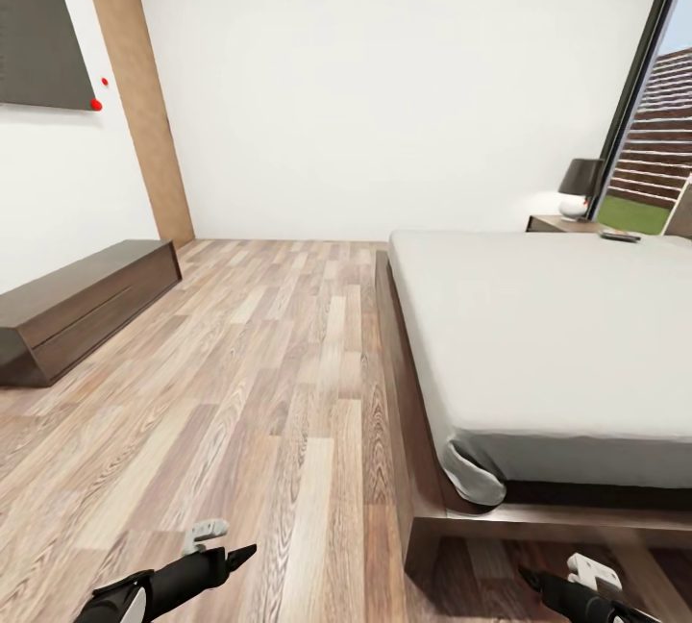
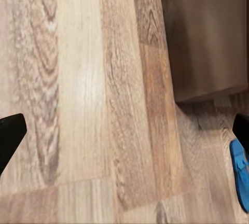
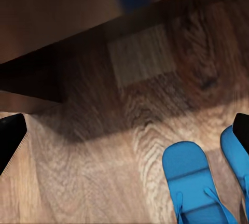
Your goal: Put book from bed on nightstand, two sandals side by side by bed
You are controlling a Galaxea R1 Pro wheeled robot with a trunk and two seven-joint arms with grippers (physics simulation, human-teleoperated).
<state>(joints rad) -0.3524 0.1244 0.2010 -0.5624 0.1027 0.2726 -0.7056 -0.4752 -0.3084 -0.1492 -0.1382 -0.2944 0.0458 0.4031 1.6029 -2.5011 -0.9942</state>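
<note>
**Inspector:** Location of the book?

**Assistant:** A small dark flat object, likely the book [image 1: 620, 236], lies on the far corner of the bed [image 1: 548, 335], on the off-white mattress near the nightstand [image 1: 562, 223]. It is too small to read the cover.

**Inspector:** The sandals?

**Assistant:** In the right wrist view two blue sandals [image 3: 194, 182] lie close together on the wood-plank floor [image 1: 259, 383], just beside the dark bed frame; one is cut by the picture's edge. The left wrist view catches a sliver of one sandal [image 2: 239, 172] near the frame's corner.

**Inspector:** Grippers?

**Assistant:** The left gripper [image 1: 226, 560] hangs low over the floor, its fingers [image 2: 9, 136] spread wide, holding nothing. The right gripper [image 1: 548, 585] sits by the foot of the bed, fingers [image 3: 10, 138] likewise spread apart and empty.

**Inspector:** Surroundings?

**Assistant:** A black-shaded lamp [image 1: 580, 186] stands on the nightstand beside the window [image 1: 663, 113]. A long low bench [image 1: 82, 301] runs along the left wall, a tan door [image 1: 139, 94] beyond it.
</note>
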